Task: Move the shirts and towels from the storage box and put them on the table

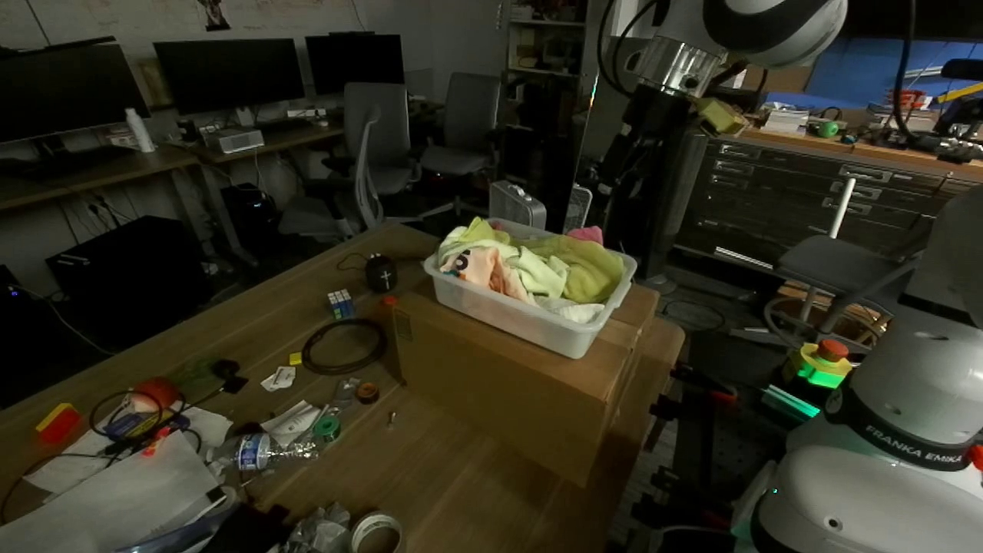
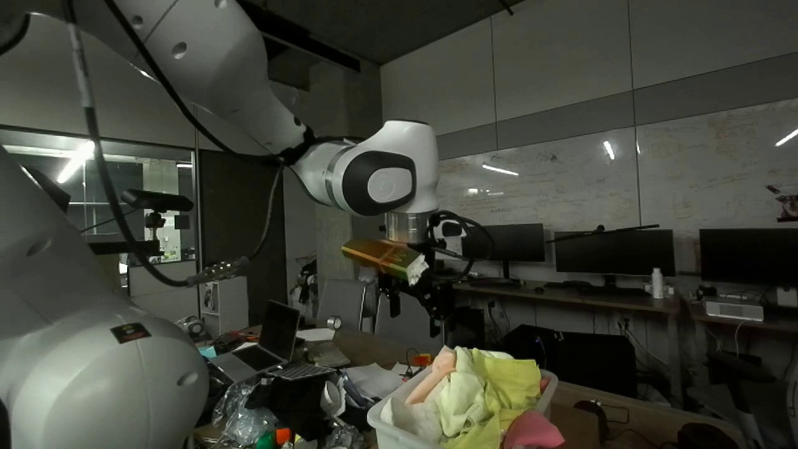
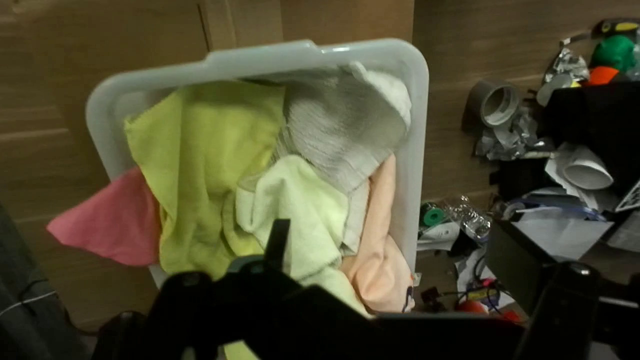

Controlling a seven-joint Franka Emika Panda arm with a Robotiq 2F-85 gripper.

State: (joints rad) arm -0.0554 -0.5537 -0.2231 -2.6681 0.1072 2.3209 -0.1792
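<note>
storage box [image 1: 507, 315] on cardboard box [image 1: 491, 384] on table [image 1: 461, 468] | pincer [image 3: 397, 250] higher than storage box, jaws apart | wrist-view clock, storage box as dial: yellow-green cloth [image 3: 215, 145] 10, white cloth [image 3: 340, 117] 2, peach cloth [image 3: 380, 270] 4, pink cloth [image 3: 115, 220] 9, over rim

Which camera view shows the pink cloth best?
The wrist view: from above, the pink cloth shows its full pointed end, beyond the box. In an exterior view only a patch peeks over the yellow cloth; in an exterior view the pink cloth sits at the picture's bottom edge.
</note>
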